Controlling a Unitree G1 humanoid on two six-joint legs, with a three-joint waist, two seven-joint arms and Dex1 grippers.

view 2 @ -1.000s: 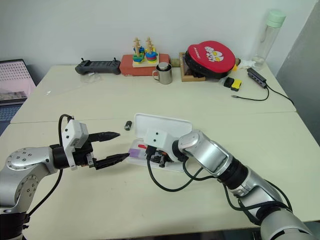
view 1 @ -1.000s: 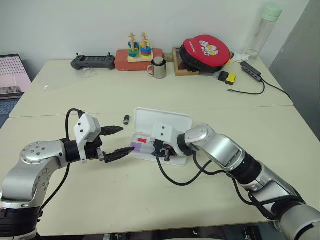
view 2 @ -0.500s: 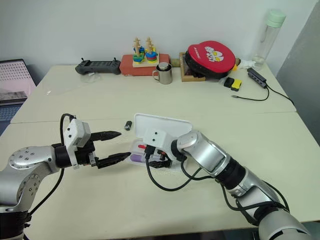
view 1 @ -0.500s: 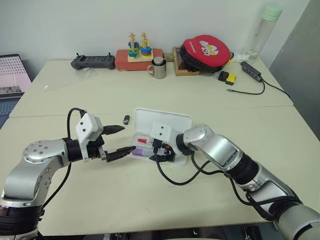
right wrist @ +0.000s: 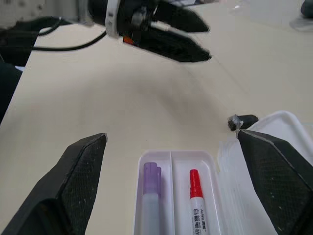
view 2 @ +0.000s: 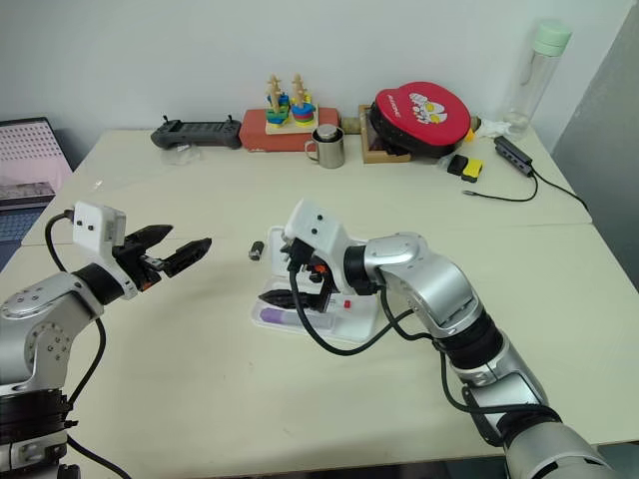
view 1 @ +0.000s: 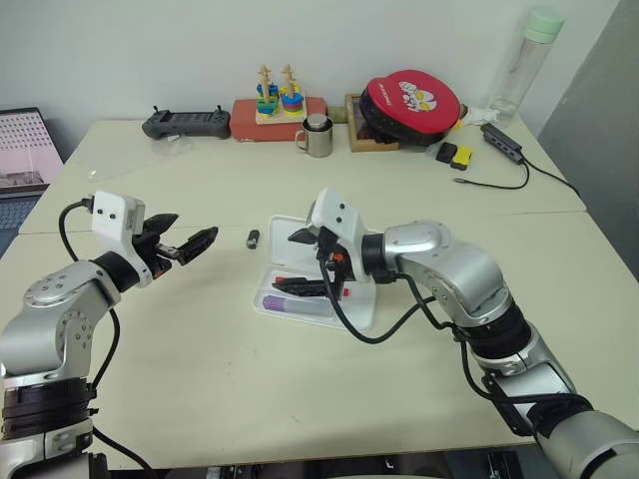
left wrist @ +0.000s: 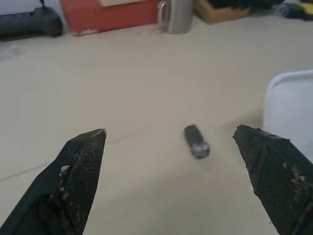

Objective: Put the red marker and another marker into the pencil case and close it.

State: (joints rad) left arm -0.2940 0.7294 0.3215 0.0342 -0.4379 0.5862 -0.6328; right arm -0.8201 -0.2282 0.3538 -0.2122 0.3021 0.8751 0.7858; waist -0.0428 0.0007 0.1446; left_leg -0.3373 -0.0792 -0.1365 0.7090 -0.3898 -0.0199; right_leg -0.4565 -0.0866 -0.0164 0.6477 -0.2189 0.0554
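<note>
Right gripper (view 1: 300, 262) hovering just above the pencil case (right wrist: 176, 161), fingers spread wide, nothing held. Directly below it, case open w/ lid (view 1: 357, 239) standing up; red marker (right wrist: 197, 205) and lavender marker (right wrist: 151, 196) lying side by side in separate compartments of the tray, each clear of the fingers. Left gripper (view 1: 188, 239) well off to the left of the case, raised off the table (view 1: 200, 379), fingers wide apart, empty, pointing toward the case. Small black stub (left wrist: 196, 141) on the table just ahead of the left gripper, between its tips in the wrist view, beside the lid's corner, not touched. Far beyond both grippers, at the table's back edge: controller (view 1: 185, 123), metal mug (view 1: 318, 136), red round case (view 1: 409, 102).
</note>
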